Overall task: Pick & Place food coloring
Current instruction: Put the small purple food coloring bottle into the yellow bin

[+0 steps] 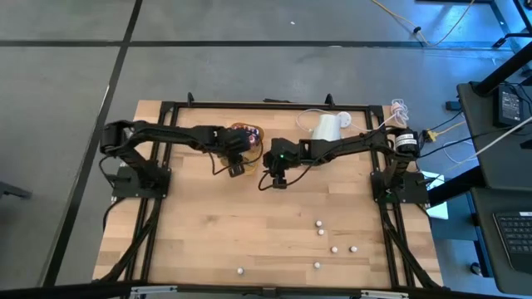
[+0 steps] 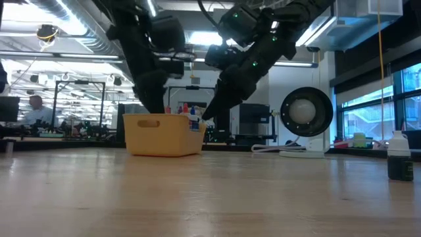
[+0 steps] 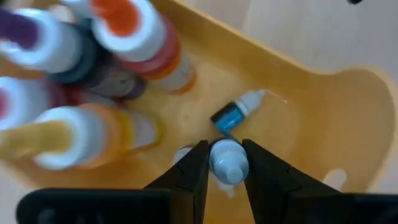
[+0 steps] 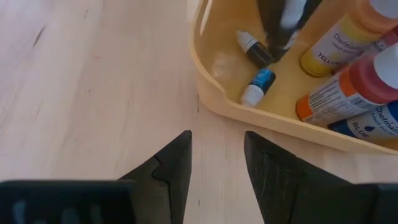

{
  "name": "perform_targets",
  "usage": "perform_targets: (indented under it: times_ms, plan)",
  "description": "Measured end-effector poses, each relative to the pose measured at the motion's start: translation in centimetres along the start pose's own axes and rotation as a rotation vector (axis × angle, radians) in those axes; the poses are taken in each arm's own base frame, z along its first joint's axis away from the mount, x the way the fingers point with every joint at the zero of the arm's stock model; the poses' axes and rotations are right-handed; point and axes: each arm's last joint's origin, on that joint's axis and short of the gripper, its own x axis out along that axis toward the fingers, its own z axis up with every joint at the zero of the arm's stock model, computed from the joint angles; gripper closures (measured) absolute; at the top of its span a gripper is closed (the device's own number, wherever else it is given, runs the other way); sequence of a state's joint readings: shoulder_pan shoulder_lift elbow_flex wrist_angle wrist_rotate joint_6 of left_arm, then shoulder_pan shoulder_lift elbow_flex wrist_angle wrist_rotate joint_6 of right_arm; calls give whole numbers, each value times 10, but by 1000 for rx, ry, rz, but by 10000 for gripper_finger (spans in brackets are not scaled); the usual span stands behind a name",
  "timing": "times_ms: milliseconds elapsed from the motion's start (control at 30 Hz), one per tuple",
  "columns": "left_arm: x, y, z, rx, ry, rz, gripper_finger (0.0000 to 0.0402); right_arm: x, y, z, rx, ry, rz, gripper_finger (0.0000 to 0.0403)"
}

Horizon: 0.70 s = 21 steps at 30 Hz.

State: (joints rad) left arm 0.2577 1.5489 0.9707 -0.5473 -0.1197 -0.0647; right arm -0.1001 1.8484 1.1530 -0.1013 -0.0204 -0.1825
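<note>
My left gripper (image 3: 227, 163) reaches down into the yellow tray (image 1: 249, 137) and is shut on a tiny food coloring bottle (image 3: 228, 160) with a white cap. Larger colour bottles (image 3: 134, 43) stand in the tray. A small blue bottle (image 3: 238, 112) lies on its side on the tray floor, and beside it lies a dark one (image 4: 253, 50). My right gripper (image 4: 217, 155) hangs open over the bare table just outside the tray's rim (image 4: 205, 93). Several more tiny bottles (image 1: 322, 232) stand on the table's near right part. My left gripper pinches the tiny bottle by its two sides (image 3: 216, 160) between its two fingers. The fingers come from above, slanting down into the tray. The bottle stands along the fingers with its white cap (image 3: 229, 174) toward the wrist. Its lower end is hidden.
A white cylinder (image 1: 327, 127) lies at the far right of the table with white cables (image 1: 399, 110) behind it. One small dark bottle (image 2: 399, 158) stands near the table's front right. The near left half of the wooden table (image 1: 191, 241) has free room.
</note>
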Motion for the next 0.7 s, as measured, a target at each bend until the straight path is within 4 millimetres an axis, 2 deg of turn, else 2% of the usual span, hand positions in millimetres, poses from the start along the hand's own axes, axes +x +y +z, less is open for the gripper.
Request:
perform_targets:
  times_ms: [267,700]
  plan:
    - [26,-3,1,12,31,-1,316,0,6,0,60,10,20,253]
    - [29,-4,1,13,42,0,315,0,12,5,67,-32,27,253]
